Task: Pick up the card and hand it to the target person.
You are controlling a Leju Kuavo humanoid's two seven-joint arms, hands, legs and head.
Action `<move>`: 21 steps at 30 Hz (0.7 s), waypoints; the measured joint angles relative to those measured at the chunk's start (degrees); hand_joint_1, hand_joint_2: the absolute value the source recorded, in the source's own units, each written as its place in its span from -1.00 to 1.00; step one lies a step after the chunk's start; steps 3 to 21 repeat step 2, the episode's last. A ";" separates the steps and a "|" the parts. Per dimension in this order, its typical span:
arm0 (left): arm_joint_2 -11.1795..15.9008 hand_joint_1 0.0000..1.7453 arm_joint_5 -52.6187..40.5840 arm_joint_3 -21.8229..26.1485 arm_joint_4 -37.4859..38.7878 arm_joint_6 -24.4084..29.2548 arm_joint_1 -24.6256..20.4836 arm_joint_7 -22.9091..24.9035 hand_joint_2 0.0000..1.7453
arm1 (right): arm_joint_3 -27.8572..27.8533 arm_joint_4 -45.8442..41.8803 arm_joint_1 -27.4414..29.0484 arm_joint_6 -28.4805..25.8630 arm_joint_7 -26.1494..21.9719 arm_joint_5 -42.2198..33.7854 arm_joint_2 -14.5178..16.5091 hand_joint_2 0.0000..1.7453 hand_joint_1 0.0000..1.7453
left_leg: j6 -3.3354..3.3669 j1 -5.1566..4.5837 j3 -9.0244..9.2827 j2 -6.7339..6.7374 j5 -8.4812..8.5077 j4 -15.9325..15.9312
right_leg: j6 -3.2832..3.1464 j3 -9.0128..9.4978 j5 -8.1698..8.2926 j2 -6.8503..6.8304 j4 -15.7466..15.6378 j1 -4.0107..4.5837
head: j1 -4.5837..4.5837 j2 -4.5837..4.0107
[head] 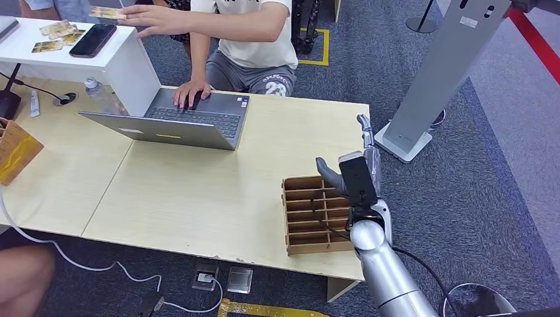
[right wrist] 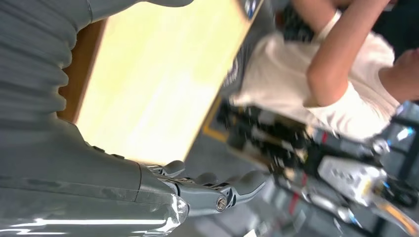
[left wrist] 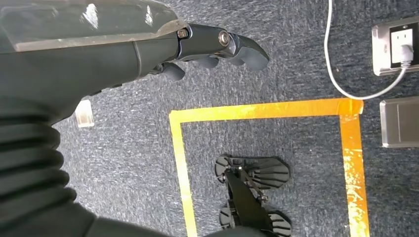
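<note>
A person [head: 251, 39] in a white shirt sits behind the table [head: 198, 191] and holds a card [head: 105, 12] over the white shelf [head: 125, 63]. Their other hand rests on the laptop. More cards [head: 56, 34] lie on that shelf beside a black phone [head: 92, 39]. My right hand [head: 356, 168] is raised above the far edge of the slotted wooden card box [head: 314, 214], fingers apart, holding nothing. In the right wrist view the right hand's fingers [right wrist: 232, 187] are spread in the air past the table edge. My left hand [left wrist: 212, 47] hangs over the carpet and holds nothing.
An open laptop [head: 178, 122] sits at the table's far side, with a water bottle [head: 99, 94] to its left. A second wooden box [head: 14, 150] stands at the left edge. A white floor stand [head: 442, 79] is at the right. Floor sockets [head: 224, 277], a cable and yellow tape [left wrist: 267, 111] lie below.
</note>
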 joint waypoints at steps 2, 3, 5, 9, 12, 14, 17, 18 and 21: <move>0.04 -1.00 0.13 0.10 -0.01 0.05 0.00 0.18 -1.00 | -0.19 -2.99 1.37 1.66 1.63 -2.19 -1.78 1.00 -1.00 | 0.00 0.00 0.00 -0.01 0.00 0.00 | 0.00 0.00 0.00 -0.01 0.00 0.00 | 0.00 0.00; 0.04 -1.00 0.13 0.10 -0.01 0.05 0.00 0.18 -1.00 | -0.19 -2.99 1.37 1.66 1.63 -2.19 -1.78 1.00 -1.00 | 0.00 0.00 0.00 -0.01 0.00 0.00 | 0.00 0.00 0.00 -0.01 0.00 0.00 | 0.00 0.00; 0.04 -1.00 0.13 0.10 -0.01 0.05 0.00 0.18 -1.00 | -0.19 -2.99 1.37 1.66 1.63 -2.19 -1.78 1.00 -1.00 | 0.00 0.00 0.00 -0.01 0.00 0.00 | 0.00 0.00 0.00 -0.01 0.00 0.00 | 0.00 0.00; 0.04 -1.00 0.13 0.10 -0.01 0.05 0.00 0.18 -1.00 | -0.19 -2.99 1.37 1.66 1.63 -2.19 -1.78 1.00 -1.00 | 0.00 0.00 0.00 -0.01 0.00 0.00 | 0.00 0.00 0.00 -0.01 0.00 0.00 | 0.00 0.00; 0.04 -1.00 0.13 0.10 -0.01 0.05 0.00 0.18 -1.00 | -0.19 -2.99 1.37 1.66 1.63 -2.19 -1.78 1.00 -1.00 | 0.00 0.00 0.00 -0.01 0.00 0.00 | 0.00 0.00 0.00 -0.01 0.00 0.00 | 0.00 0.00; 0.04 -1.00 0.13 0.10 -0.01 0.05 0.00 0.18 -1.00 | -0.19 -2.99 1.37 1.66 1.63 -2.19 -1.78 1.00 -1.00 | 0.00 0.00 0.00 -0.01 0.00 0.00 | 0.00 0.00 0.00 -0.01 0.00 0.00 | 0.00 0.00; 0.04 -1.00 0.13 0.10 -0.01 0.05 0.00 0.18 -1.00 | -0.19 -2.99 1.37 1.66 1.63 -2.19 -1.78 1.00 -1.00 | 0.00 0.00 0.00 -0.01 0.00 0.00 | 0.00 0.00 0.00 -0.01 0.00 0.00 | 0.00 0.00; 0.04 -1.00 0.13 0.10 -0.01 0.05 0.00 0.18 -1.00 | -0.19 -2.99 1.37 1.66 1.63 -2.19 -1.78 1.00 -1.00 | 0.00 0.00 0.00 -0.01 0.00 0.00 | 0.00 0.00 0.00 -0.01 0.00 0.00 | 0.00 0.00; 0.04 -1.00 0.13 0.10 -0.01 0.05 0.00 0.18 -1.00 | -0.19 -2.99 1.37 1.66 1.63 -2.19 -1.78 1.00 -1.00 | 0.00 0.00 0.00 -0.01 0.00 0.00 | 0.00 0.00 0.00 -0.01 0.00 0.00 | 0.00 0.00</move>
